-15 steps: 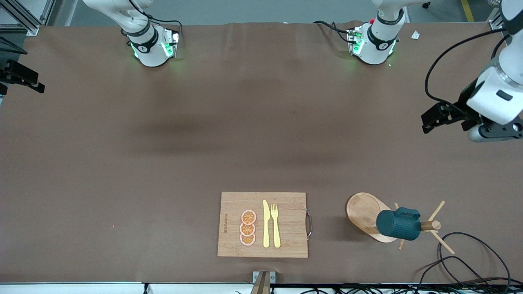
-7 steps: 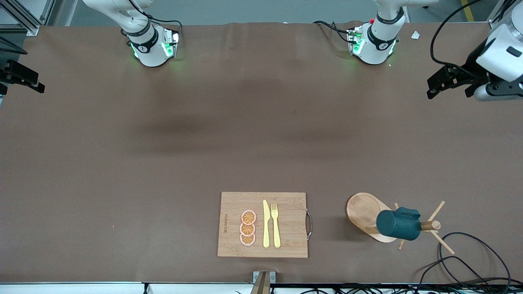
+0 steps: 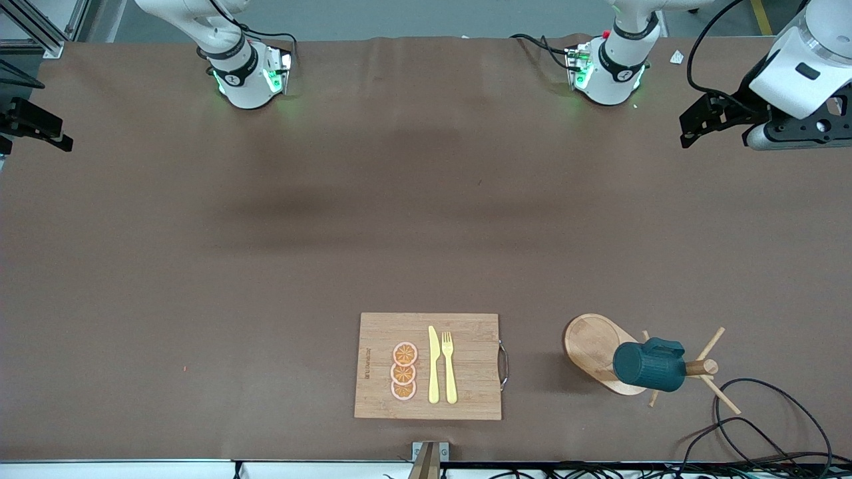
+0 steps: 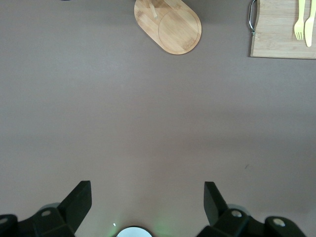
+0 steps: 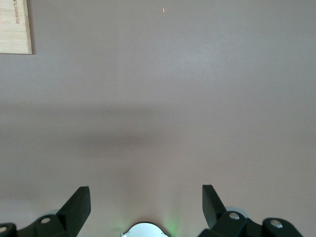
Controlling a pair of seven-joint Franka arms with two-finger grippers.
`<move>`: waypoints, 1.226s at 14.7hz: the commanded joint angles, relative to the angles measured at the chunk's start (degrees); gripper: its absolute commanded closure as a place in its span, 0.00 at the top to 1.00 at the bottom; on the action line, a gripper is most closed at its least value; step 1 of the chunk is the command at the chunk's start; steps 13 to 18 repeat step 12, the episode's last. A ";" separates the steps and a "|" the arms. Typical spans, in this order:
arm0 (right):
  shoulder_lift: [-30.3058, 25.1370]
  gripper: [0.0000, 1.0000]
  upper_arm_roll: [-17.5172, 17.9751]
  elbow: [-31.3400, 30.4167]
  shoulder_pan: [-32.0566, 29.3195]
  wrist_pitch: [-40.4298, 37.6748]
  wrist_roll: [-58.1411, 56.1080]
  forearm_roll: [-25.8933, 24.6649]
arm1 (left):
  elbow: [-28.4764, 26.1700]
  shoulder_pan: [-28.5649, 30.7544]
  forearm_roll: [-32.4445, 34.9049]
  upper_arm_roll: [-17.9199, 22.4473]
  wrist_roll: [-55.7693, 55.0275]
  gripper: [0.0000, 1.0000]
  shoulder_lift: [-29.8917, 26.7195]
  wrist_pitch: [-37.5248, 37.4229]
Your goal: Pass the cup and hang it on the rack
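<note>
The dark teal cup (image 3: 647, 365) hangs by its handle on a peg of the wooden rack (image 3: 592, 346), which stands near the front camera toward the left arm's end of the table. No gripper touches it. My left gripper (image 3: 713, 130) is open and empty, high over the bare table at the left arm's end. Its wrist view shows its open fingers (image 4: 79, 202) and the rack's oval base (image 4: 173, 29); the cup is out of that view. My right gripper (image 3: 33, 130) is open and empty, high over the right arm's end, and waits (image 5: 146, 197).
A bamboo cutting board (image 3: 379, 332) with orange slices (image 3: 404, 371), a yellow knife (image 3: 433, 366) and a yellow fork (image 3: 449, 366) lies beside the rack, near the front edge. Black cables (image 3: 765, 426) loop close to the rack.
My left arm has drawn back from the rack, away from the front camera and higher, with its gripper open. The cup stays on the peg. The right arm has not moved.
</note>
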 commanded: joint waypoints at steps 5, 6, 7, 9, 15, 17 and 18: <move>-1.55 1.00 0.16 -2.20 -0.25 0.34 -0.96 -0.46 | 1.66 0.90 0.52 -0.68 1.32 1.00 -0.38 -0.65; -1.64 1.00 0.16 -2.38 -0.25 0.34 -0.96 -0.37 | 1.75 0.99 0.17 -0.60 1.32 1.00 -0.38 -0.65; -1.64 1.00 0.16 -2.38 -0.25 0.26 -0.96 -0.46 | 1.76 1.07 -0.35 -0.34 1.40 1.00 -0.38 -0.65; -1.55 1.00 0.08 -2.38 -0.25 -0.10 -0.87 -0.28 | 1.76 1.16 -0.01 0.02 4.29 1.00 -0.38 -0.65; -1.55 1.00 0.16 -2.38 -0.25 -0.10 -0.87 -0.19 | 2.63 2.74 -0.45 0.81 7.20 1.00 -0.47 -1.26; -1.55 1.00 0.16 -2.38 -0.25 -0.10 -0.87 -0.19 | 2.63 2.74 -0.45 0.81 7.20 1.00 -0.47 -1.26; -1.55 1.00 0.16 -2.38 -0.25 -0.10 -0.87 -0.19 | 2.63 2.74 -0.45 0.81 7.20 1.00 -0.47 -1.26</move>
